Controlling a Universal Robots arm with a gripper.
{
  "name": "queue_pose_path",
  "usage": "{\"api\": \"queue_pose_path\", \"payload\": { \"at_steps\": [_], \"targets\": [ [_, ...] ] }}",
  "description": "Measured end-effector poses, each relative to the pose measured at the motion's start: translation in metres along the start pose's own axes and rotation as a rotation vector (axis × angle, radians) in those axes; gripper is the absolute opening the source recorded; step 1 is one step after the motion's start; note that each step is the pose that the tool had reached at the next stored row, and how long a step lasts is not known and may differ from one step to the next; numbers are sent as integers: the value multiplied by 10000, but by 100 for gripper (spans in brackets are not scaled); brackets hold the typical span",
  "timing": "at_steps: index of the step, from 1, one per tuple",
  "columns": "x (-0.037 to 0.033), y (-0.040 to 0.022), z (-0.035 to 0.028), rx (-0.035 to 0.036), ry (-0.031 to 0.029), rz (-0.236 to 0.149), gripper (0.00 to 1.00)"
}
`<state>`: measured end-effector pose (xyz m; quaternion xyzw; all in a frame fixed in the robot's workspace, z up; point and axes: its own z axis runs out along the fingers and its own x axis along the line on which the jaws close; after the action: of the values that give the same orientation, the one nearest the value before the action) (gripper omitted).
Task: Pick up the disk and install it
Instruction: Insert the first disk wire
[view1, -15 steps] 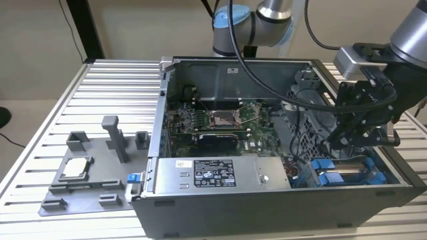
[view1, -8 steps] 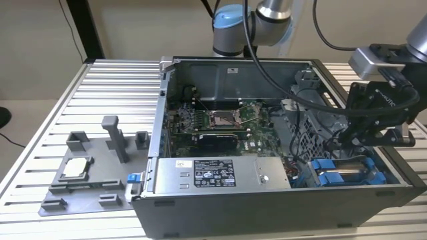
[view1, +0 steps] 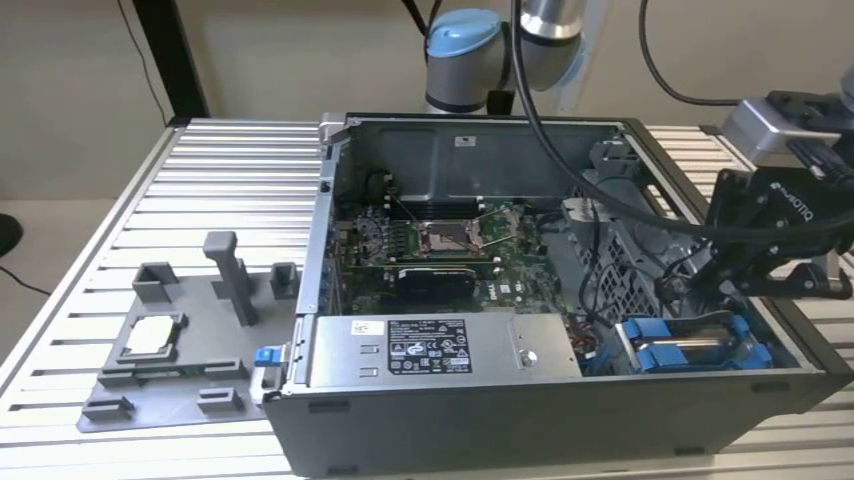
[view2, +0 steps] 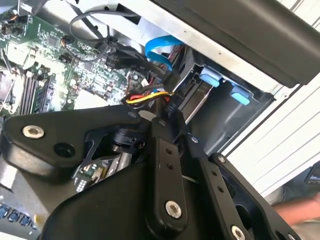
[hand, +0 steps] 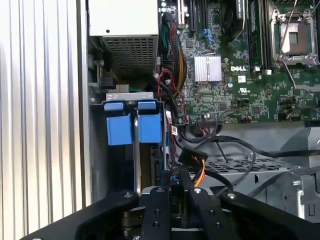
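The disk (view1: 699, 346) sits on edge in the drive bay at the front corner of the open computer case (view1: 561, 425), on the exterior view's right. Its blue rails show on both sides of its silver edge. In the first wrist view the disk (hand: 136, 155) is a thin silver strip between two blue tabs. In the second wrist view the disk (view2: 196, 101) stands in the bay with blue tabs beside it. My gripper (view1: 750, 290) hovers just above and beside the bay. Its black fingers (hand: 159, 200) stand together in both wrist views, holding nothing I can see, and the gripper (view2: 167, 114) is apart from the disk.
Bundled cables (hand: 200, 150) run between the bay and the motherboard (view1: 441, 245). A long grey box with a label (view1: 427, 345) lies along the case front. A grey fixture (view1: 174, 350) holding a small silver chip (view1: 154, 333) stands on the slatted table (view1: 227, 180), on the exterior view's left.
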<state>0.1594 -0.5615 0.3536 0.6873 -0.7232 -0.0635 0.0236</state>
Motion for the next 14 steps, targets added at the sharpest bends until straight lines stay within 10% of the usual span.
{"api": "queue_pose_path", "payload": {
  "at_steps": [14],
  "targets": [
    [27,-28,79,-109,12,16,0]
  ]
}}
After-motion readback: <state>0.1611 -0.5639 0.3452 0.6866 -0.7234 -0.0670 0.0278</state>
